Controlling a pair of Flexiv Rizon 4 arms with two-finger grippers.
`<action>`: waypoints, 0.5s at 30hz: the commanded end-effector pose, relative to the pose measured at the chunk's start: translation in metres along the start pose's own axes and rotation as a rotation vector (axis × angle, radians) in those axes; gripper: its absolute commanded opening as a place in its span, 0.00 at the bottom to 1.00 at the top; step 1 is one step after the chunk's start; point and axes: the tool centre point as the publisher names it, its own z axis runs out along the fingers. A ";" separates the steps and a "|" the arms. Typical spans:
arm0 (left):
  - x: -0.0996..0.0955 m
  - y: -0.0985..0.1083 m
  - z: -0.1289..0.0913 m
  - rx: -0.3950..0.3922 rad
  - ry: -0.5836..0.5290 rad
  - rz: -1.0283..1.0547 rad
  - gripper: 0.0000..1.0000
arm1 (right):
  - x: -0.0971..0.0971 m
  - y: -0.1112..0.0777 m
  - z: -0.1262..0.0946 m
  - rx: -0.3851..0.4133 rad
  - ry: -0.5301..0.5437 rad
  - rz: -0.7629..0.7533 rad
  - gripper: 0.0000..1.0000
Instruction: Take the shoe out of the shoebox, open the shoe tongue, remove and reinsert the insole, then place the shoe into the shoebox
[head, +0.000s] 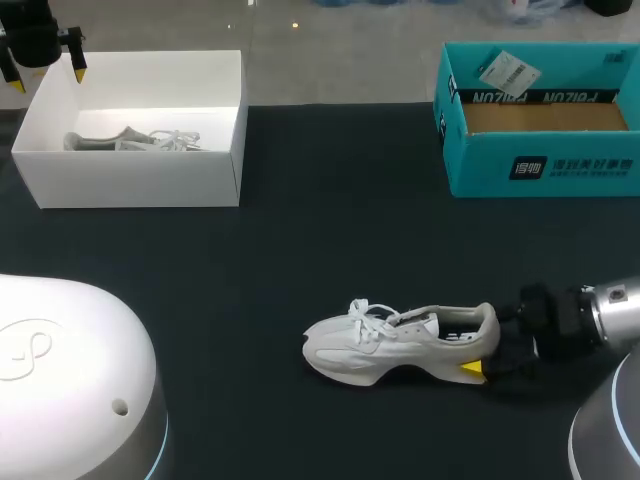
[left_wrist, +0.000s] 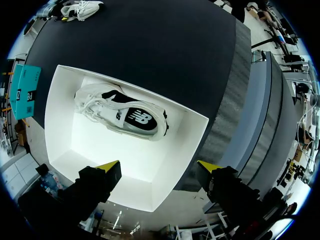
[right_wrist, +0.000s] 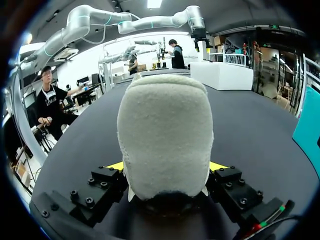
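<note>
A white sneaker (head: 390, 340) stands upright on the black table, toe to the left. My right gripper (head: 488, 343) is shut on its heel. In the right wrist view the padded heel (right_wrist: 165, 135) fills the gap of the right gripper (right_wrist: 166, 167), with a yellow tip against each side. A second sneaker (head: 135, 140) lies inside the white shoebox (head: 140, 185) at the back left. My left gripper (head: 46, 72) hangs open over that box's back left corner. From the left wrist, the left gripper (left_wrist: 159, 167) is well above the boxed sneaker (left_wrist: 122, 112), holding nothing.
An open teal cardboard box (head: 540, 165) with a tag on its flap stands at the back right. Black table surface (head: 330, 220) lies bare between the two boxes and the sneaker.
</note>
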 end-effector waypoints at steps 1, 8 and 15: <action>0.000 -0.001 -0.001 -0.003 0.002 -0.001 1.00 | 0.000 0.000 0.001 0.001 -0.004 0.000 0.00; -0.015 -0.009 -0.004 -0.027 0.038 -0.018 1.00 | 0.000 0.000 0.001 0.001 -0.004 0.000 0.00; -0.088 -0.056 -0.023 -0.068 0.105 -0.071 1.00 | 0.000 0.000 0.001 0.001 -0.004 0.000 0.00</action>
